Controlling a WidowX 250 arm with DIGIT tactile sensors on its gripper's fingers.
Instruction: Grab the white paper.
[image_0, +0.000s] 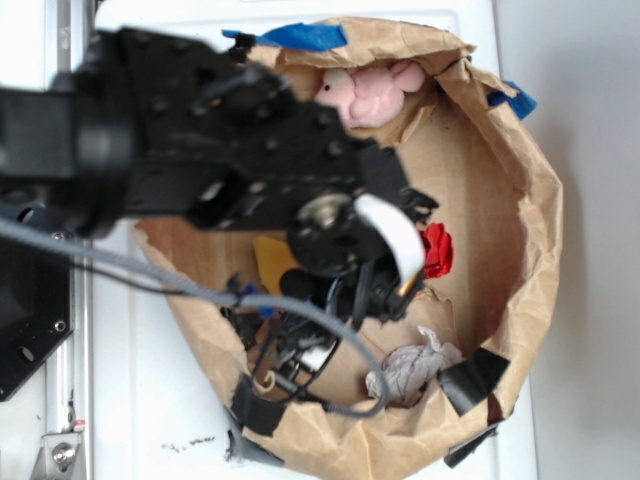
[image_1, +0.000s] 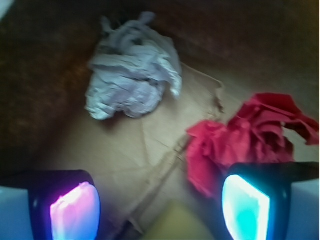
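From the wrist view the hand (image_1: 160, 205) hangs released and empty, the red paper (image_1: 245, 140) just beyond one finger, and farther off by the bag's wall (image_0: 540, 200) lies the white paper (image_1: 132, 70), light, soft, crushable, best pinched across its bulging middle.

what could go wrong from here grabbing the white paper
The red paper wad sits right by one finger, so the open gripper could snag it instead. The white paper lies ahead near the brown bag wall, which the fingers might catch while reaching in.
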